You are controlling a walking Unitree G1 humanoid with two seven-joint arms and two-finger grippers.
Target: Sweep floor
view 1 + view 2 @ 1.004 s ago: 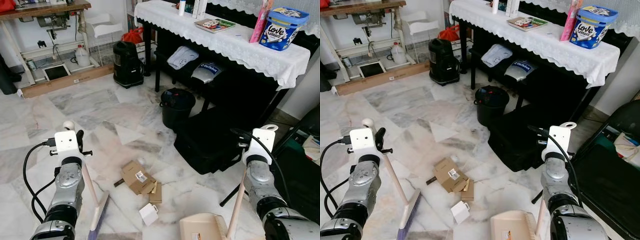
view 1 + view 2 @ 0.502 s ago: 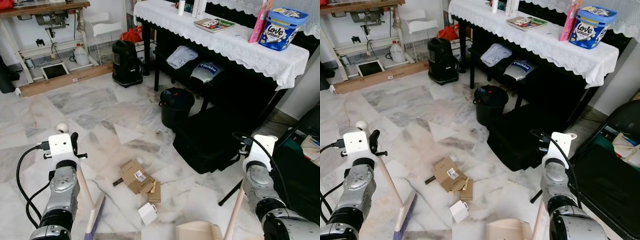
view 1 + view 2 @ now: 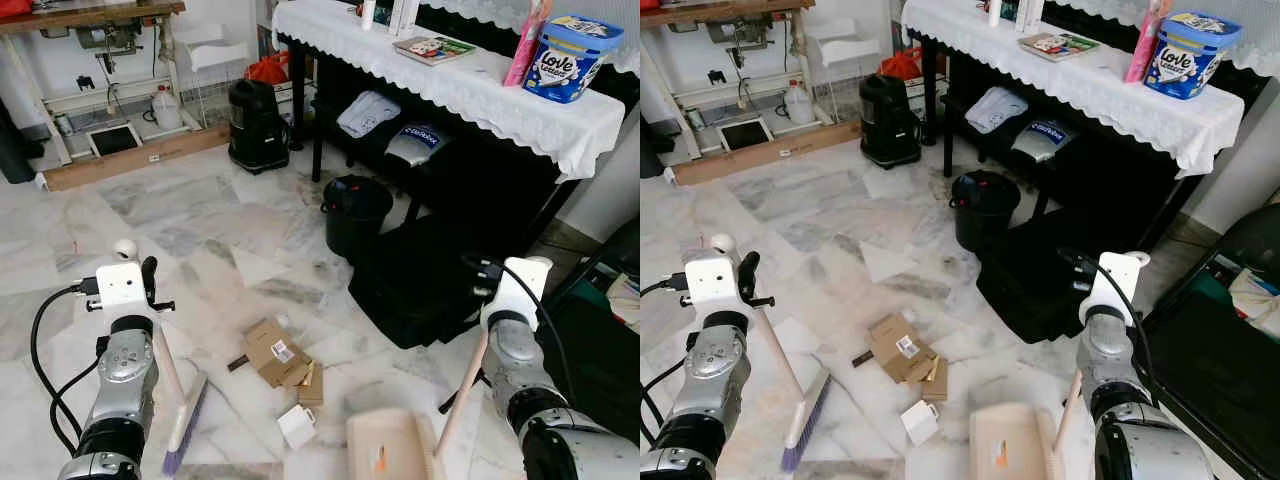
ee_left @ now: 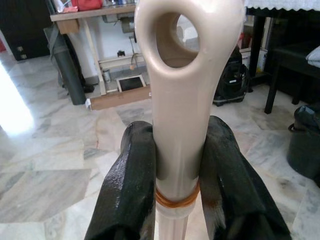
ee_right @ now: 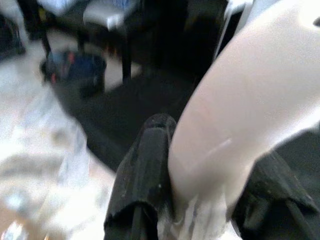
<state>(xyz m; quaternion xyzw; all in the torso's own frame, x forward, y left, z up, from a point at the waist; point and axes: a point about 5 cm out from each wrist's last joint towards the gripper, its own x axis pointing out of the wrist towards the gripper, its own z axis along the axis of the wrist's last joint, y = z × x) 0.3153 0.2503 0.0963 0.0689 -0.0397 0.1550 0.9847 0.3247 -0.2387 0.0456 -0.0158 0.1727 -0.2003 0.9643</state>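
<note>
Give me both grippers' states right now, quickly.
Left gripper: shut on the broom handle.
Right gripper: shut on the dustpan handle.

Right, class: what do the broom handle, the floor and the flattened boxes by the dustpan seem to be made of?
Broom handle: probably plastic, smooth beige with a soft sheen and a moulded hanging hole.
Floor: looks like polished marble, pale with grey veining and glare.
Boxes: brown cardboard, matte, creased flat, one with a white label.
</note>
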